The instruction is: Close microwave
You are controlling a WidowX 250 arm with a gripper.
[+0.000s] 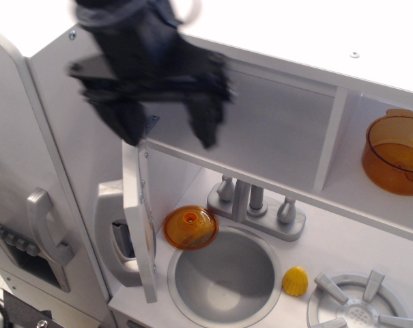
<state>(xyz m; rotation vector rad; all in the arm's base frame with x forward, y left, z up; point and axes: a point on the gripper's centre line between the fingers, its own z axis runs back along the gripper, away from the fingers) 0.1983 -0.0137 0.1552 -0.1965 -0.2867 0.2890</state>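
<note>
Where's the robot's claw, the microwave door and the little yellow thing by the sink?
gripper [166, 130]: main camera view, gap between the two dark fingers.
microwave door [139, 225]: main camera view, white front edge.
yellow thing [295, 281]: main camera view, its middle.

The pincer [164, 130] hangs at upper left of the frame, in front of the microwave [261, 130] compartment, whose door [139, 225] stands edge-on below it at lower left. Right of the door a lid [190, 227] lies just beside the sink [223, 277], with the faucet [255, 205] behind. A small cup [295, 281] sits between sink and burner [360, 307] at lower right. A bowl [395, 152] rests in the shelf compartment at right.
</note>
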